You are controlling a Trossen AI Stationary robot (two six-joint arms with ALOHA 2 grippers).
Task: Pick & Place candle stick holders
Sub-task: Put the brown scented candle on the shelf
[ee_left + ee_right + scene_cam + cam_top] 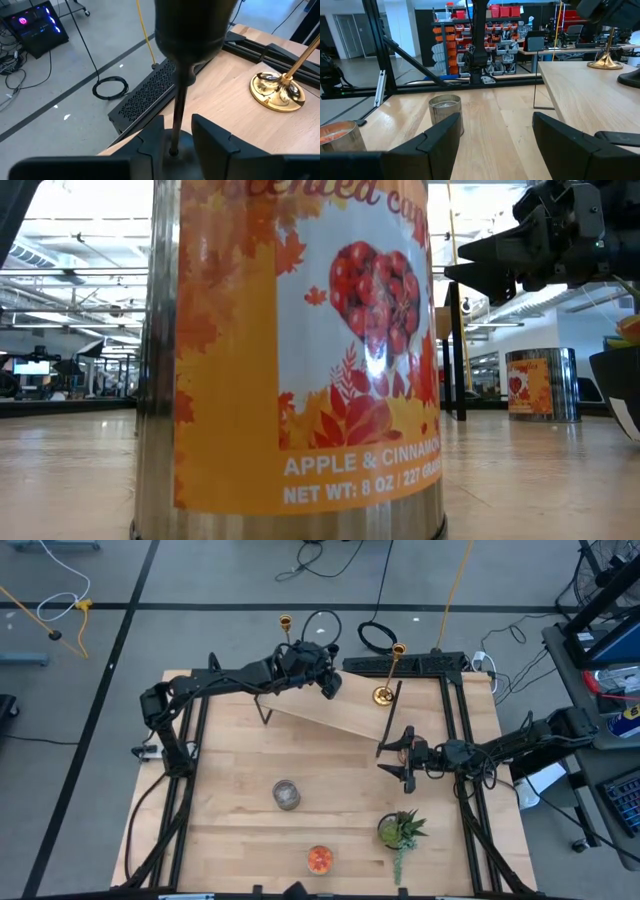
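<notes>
In the high view a raised board slants across the upper middle of the table. One candlestick stands at the board's upper right end; another candlestick shows above the table's top edge, upper centre. The left gripper sits over the board's upper part, left of the first candlestick. The right gripper lies right of centre, below the board. A tin stands at centre, a second tin lower centre, and a potted plant to the lower right.
</notes>
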